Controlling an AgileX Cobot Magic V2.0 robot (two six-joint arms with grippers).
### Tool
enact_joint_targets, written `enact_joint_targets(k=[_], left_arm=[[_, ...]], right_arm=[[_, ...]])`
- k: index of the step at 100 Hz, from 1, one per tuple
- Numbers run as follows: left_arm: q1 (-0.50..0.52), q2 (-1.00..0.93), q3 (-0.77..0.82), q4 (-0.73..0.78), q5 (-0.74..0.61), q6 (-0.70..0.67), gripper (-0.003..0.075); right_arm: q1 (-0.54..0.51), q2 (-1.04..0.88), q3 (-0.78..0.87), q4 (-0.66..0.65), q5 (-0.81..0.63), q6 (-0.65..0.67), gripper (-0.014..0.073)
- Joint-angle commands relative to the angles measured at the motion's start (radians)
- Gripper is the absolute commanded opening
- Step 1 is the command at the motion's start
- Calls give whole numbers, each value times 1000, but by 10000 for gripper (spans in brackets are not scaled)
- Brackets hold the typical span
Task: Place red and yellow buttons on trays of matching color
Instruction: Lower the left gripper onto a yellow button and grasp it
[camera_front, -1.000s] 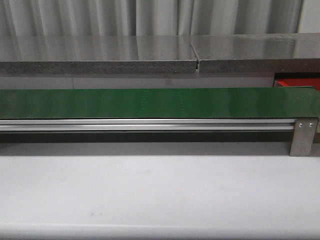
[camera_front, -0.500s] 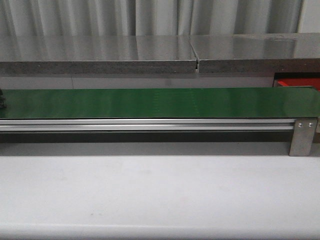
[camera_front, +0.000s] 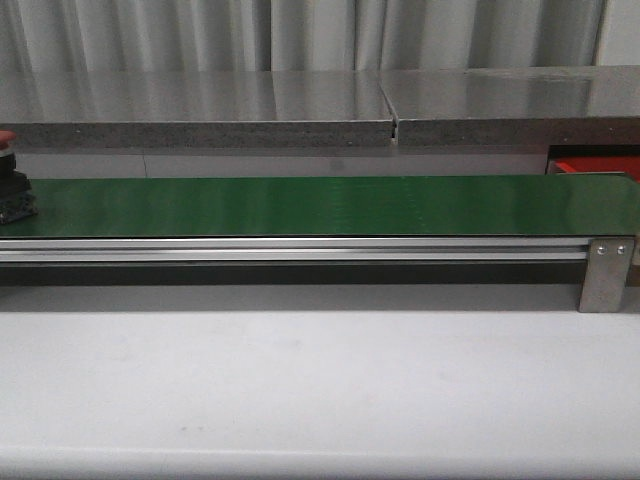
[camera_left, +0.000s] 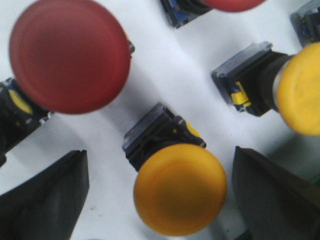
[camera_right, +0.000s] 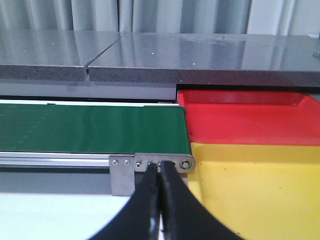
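My left hand (camera_left: 160, 200) hangs spread wide around a yellow button (camera_left: 180, 189) on the white counter (camera_left: 175, 75) — a red button (camera_left: 70, 55) lies beside. My right hand (camera_right: 159, 200) is clenched, empty, near the red tray (camera_right: 250, 122) and yellow tray (camera_right: 260, 190).

Red button (camera_front: 10, 178) newly on belt (camera_front: 320, 205)

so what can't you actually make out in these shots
- Red button on the green belt, front view: cut by the picture's edge.
- Red tray, front view: mostly hidden behind the belt's end. The yellow tray shows only in the right wrist view.
- Left gripper, left wrist view: fingers open around a yellow button; contact unclear.
- Neither arm shows in the front view.
- Right gripper: shut, empty.
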Motion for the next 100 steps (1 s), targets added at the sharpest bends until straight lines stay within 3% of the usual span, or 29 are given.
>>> enact_joint_targets(k=[1,22,36,71,100], left_arm=[[-8,-59,-27,-11,-61,-13,449],[-8,-59,-27,-11,-74,-13,222],[-8,-59,-27,-11,-74,-13,137],[-33,-138,-27,94,13,-11,134],[-78,-287,-27,95,30,45,136]], right_arm=[[1,-18,-22,-1,-80,-7,-117],[1,-18,-22,-1,-80,-7,-117],[1,-18,-22,-1,-80,-7,-117],[1,-18,-22,-1,-80,-7,-117],[1,-18,-22,-1,-80,-7,-117]])
